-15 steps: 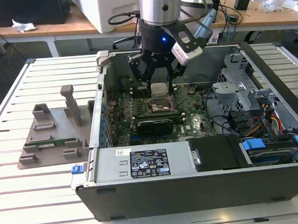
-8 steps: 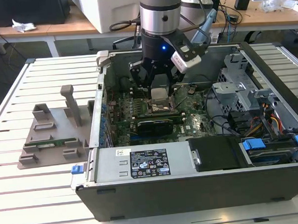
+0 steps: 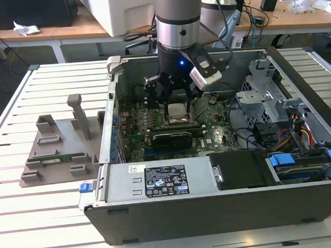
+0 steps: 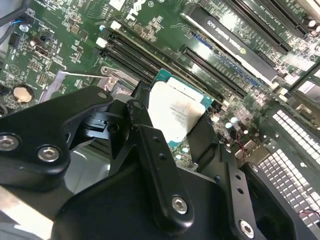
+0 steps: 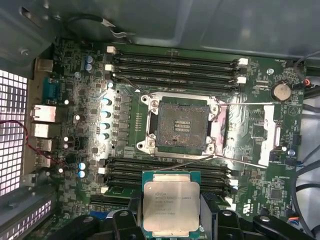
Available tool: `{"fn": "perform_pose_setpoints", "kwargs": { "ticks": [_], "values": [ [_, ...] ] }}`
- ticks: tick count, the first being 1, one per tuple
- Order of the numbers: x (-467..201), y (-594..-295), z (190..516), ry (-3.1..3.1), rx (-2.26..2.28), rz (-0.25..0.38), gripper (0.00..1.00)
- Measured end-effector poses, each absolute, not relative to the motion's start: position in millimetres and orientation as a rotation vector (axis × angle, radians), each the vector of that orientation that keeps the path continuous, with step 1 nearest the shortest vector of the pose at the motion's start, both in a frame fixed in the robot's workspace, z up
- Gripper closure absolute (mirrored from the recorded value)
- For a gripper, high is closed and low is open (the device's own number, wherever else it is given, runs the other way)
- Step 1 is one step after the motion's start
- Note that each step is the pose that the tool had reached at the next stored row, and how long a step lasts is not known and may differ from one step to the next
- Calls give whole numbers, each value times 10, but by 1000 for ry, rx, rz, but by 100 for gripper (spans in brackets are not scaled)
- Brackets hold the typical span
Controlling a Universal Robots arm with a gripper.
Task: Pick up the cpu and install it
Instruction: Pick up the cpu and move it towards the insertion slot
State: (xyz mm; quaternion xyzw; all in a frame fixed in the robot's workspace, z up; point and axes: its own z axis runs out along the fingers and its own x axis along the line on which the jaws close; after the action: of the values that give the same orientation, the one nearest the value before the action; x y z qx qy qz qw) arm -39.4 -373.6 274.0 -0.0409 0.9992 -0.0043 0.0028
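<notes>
One robot arm (image 3: 178,23) reaches down into an open computer case (image 3: 214,210) that lies on a slatted counter (image 3: 26,220) in the exterior view. Its jaws are clamped on the cpu (image 3: 177,109), which hangs with its pale metal face up just above the green motherboard (image 3: 210,135), toward the far wall of the case. A grey moulded fixture (image 3: 56,155) rests on the counter at the exterior view's left, just beside the case. A silver power supply (image 3: 157,183) runs along the near side of the case.

In the second wrist view, black fingers (image 4: 202,137) press against opposite edges of the cpu (image 4: 175,112), with long memory slots (image 4: 145,55) on the board beyond it.

In the first wrist view, the cpu (image 5: 171,206) is level and overlaps one bank of memory slots (image 5: 165,170). It is beside the socket (image 5: 181,124), not over it. The socket is open, with its contact field bare.
</notes>
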Motion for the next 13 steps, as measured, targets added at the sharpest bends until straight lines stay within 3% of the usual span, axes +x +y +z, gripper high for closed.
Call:
{"fn": "perform_pose_setpoints", "kwargs": {
  "ticks": [5, 13],
  "values": [
    [-394, -3730, 2681, 3134, -128, -15, 45],
    [-284, -3398, 2592, 3134, -129, -26, 45]
  ]
}}
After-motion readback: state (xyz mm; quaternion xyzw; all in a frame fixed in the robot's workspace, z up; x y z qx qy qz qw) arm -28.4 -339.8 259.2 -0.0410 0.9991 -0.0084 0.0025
